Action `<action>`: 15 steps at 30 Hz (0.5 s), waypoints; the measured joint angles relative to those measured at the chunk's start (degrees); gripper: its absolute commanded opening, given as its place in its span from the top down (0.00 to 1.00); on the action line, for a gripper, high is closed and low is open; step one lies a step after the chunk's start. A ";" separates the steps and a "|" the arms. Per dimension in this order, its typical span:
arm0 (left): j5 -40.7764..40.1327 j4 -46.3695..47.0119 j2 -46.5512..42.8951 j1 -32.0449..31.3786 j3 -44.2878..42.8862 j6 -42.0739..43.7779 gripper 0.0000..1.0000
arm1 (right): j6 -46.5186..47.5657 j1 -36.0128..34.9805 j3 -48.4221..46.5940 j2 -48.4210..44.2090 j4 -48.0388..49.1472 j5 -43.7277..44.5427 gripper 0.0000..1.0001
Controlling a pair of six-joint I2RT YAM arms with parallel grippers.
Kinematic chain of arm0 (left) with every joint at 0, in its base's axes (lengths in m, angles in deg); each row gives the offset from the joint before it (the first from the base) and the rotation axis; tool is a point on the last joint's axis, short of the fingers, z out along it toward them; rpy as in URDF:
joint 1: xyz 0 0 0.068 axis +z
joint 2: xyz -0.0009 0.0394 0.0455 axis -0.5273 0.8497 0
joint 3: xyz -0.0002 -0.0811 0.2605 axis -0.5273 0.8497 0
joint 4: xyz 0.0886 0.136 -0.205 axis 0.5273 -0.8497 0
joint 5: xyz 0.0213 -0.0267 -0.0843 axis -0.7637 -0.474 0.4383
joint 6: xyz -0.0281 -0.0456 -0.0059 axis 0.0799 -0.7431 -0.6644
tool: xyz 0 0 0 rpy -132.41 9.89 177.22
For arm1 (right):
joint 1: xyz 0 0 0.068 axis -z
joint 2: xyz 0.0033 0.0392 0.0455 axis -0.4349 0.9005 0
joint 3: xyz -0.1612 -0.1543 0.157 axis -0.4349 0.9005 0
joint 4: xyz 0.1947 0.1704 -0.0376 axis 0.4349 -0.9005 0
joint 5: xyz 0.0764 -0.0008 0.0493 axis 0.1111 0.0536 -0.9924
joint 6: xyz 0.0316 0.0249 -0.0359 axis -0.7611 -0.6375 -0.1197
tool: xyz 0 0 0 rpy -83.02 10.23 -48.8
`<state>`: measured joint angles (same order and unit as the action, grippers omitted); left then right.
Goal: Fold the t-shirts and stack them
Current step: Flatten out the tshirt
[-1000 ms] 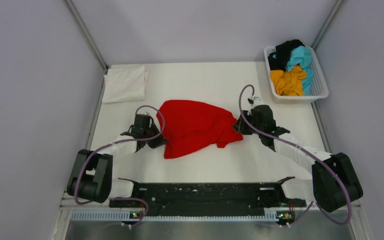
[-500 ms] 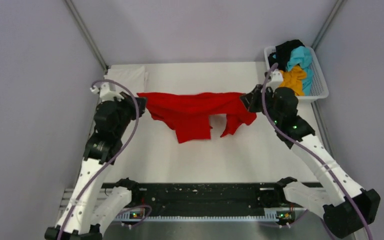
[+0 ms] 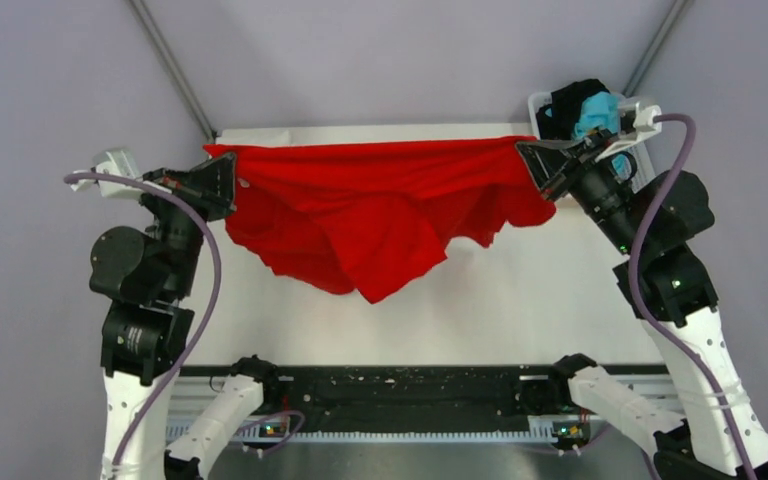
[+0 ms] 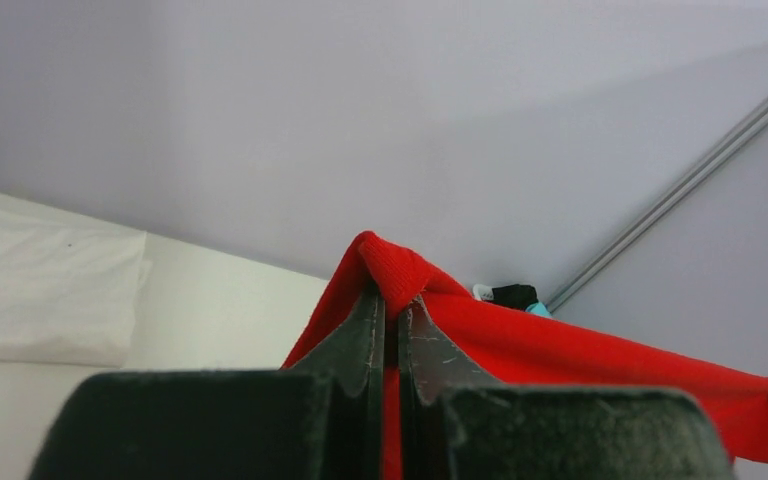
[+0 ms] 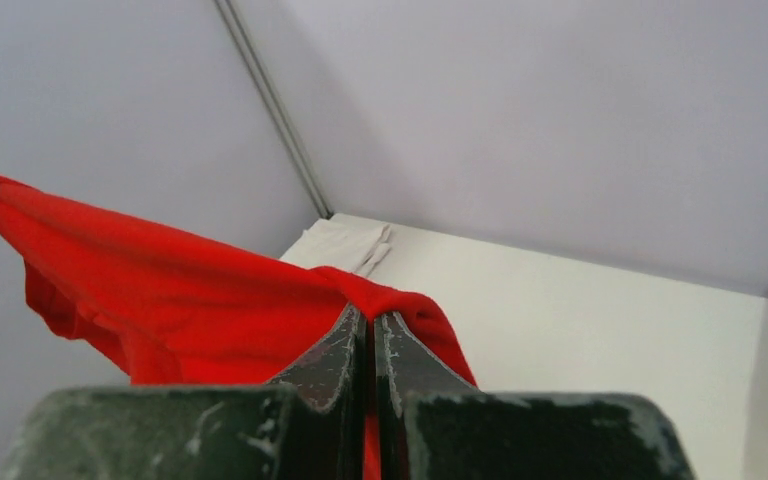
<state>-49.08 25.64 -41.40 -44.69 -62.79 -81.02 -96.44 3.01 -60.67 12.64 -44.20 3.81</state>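
since the picture of half a second ago, both arms are raised higher and spread wider apart, and the red t-shirt, then a narrow sagging band, is now drawn out into a broad sheet above the table. in the picture of a second ago it is seen lying crumpled on the surface.

the left gripper is closed tight on one upper corner of the red t-shirt. in the left wrist view a small bunched fold of red cloth is pinched between the fingertips of that gripper and stands up above them. the right gripper is clamped on the opposite upper corner. in its own view the fingers are pressed together on a red fold.

the top edge of the shirt is pulled nearly straight between the two grippers. below it the cloth is draped in loose folds and comes to a point near the middle. whether that point touches the table cannot be told.

a folded white t-shirt is laid flat at the far left corner of the table, and from above it is mostly hidden behind the red cloth. at the far right corner the white basket is partly covered by the right wrist, and a turquoise t-shirt and a black t-shirt are seen in it.
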 measured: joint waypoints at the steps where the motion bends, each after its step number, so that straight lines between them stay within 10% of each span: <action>1: -0.20 0.02 1.16 -0.02 -1.27 0.42 1.00 | 0.35 -0.02 -0.52 0.13 -0.11 0.02 1.00; 9: -3.54 -0.33 20.24 -0.04 -11.30 3.54 1.00 | 4.85 0.00 -5.03 11.37 -1.42 7.19 1.00; 15: -4.83 -6.69 48.43 0.46 -35.54 7.23 1.00 | 9.60 2.64 -16.68 28.76 -4.07 11.30 1.00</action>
<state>-53.91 18.96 7.03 -44.23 -98.33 -73.79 -86.85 5.66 -77.35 41.41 -48.26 15.11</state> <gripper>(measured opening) 0.037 0.009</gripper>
